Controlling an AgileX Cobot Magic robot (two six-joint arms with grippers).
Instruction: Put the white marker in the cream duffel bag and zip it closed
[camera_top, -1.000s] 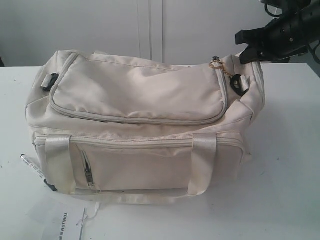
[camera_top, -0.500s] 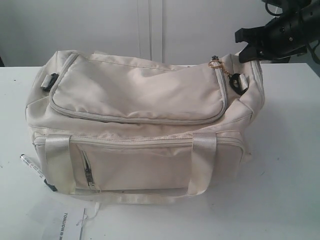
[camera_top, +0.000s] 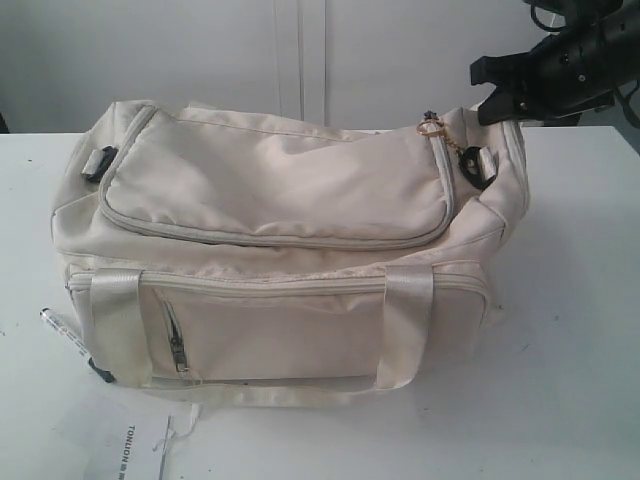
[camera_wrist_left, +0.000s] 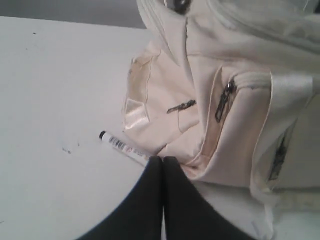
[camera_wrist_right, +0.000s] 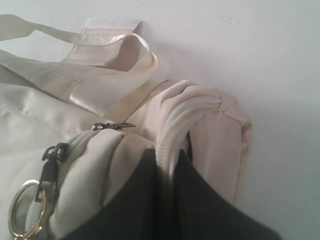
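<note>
The cream duffel bag (camera_top: 280, 250) sits mid-table with its curved top flap lying down. Its gold-ringed zipper pull (camera_top: 433, 127) rests at the right end of the flap. My right gripper (camera_top: 495, 103) is above that end, shut on a ridge of the bag's fabric (camera_wrist_right: 175, 130), beside the ringed pull (camera_wrist_right: 22, 212). The white marker (camera_top: 58, 325) lies flat on the table at the bag's lower left corner. In the left wrist view my left gripper (camera_wrist_left: 162, 159) is shut and empty, its tips well clear of the marker (camera_wrist_left: 121, 145), whose far end they hide.
A printed white paper sheet (camera_top: 125, 448) lies at the table's front left, beside the bag's loose strap. The bag's handles (camera_top: 408, 325) hang over its front zip pocket (camera_top: 175, 340). White table (camera_top: 580, 300) shows right of the bag, a wall behind.
My right gripper has stayed still, and the bag's right end with it. The marker and the rest of the bag have stayed put.
</note>
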